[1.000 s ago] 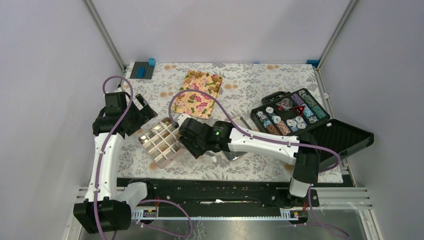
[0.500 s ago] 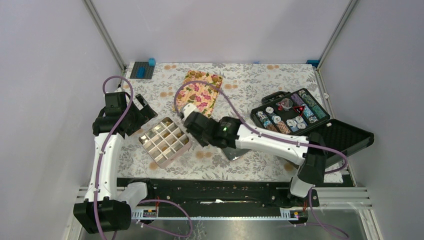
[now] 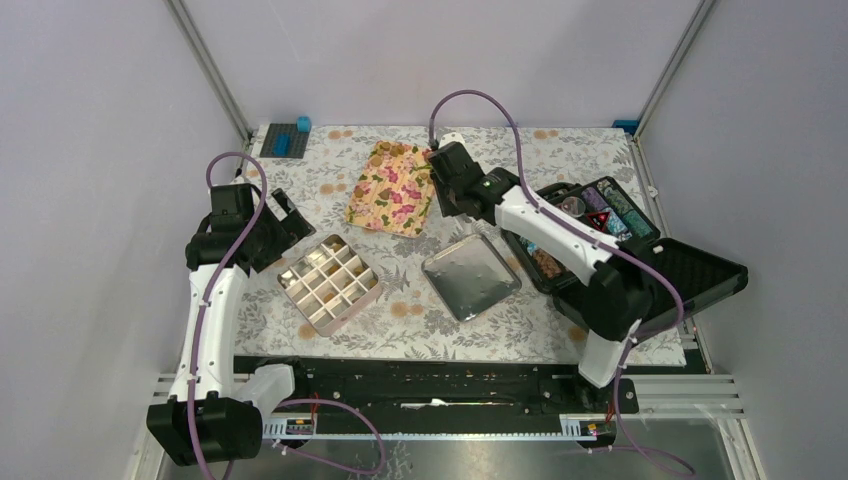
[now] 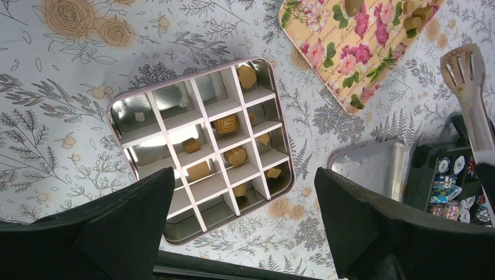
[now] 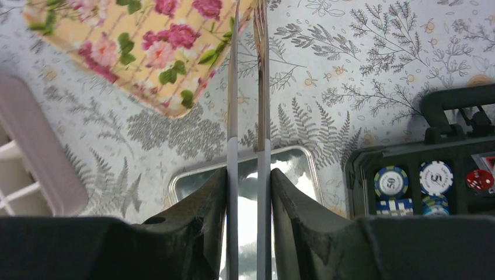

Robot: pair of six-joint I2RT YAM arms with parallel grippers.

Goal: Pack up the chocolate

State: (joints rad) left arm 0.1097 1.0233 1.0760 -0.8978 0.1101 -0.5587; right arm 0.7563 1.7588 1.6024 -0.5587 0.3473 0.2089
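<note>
The left end effector (image 3: 288,215) is hanging released above the square white-divided metal tin (image 3: 352,310), where several golden-brown chocolate lumps (image 4: 225,123) are sitting in cells. Over the far corner of the yellow floral tray (image 3: 390,195), which is holding more lumps, the right end effector (image 5: 248,175) is clenching thin silver metal tongs (image 5: 263,87). It is probably fetching another and needs to lower and pinch one. The shiny square lid (image 3: 470,278) and black chip case (image 3: 690,280) are lying rightward, not obstructing.

Open lanes: the bare floral-print surface (image 3: 400,322) along the near edge, and the strip between the pale divided square tin (image 3: 350,306) and the flat silver metal lid (image 3: 471,277).

Obstacles: the white right arm (image 3: 550,232) spans the open black plastic chip case (image 3: 700,275). Metal tongs (image 5: 248,87), clamped in the right hand (image 5: 248,181), reach the yellow flowered rectangular tray's (image 3: 390,195) far right corner. The left hand (image 3: 288,222), spread wide, hangs just left of the tin.
</note>
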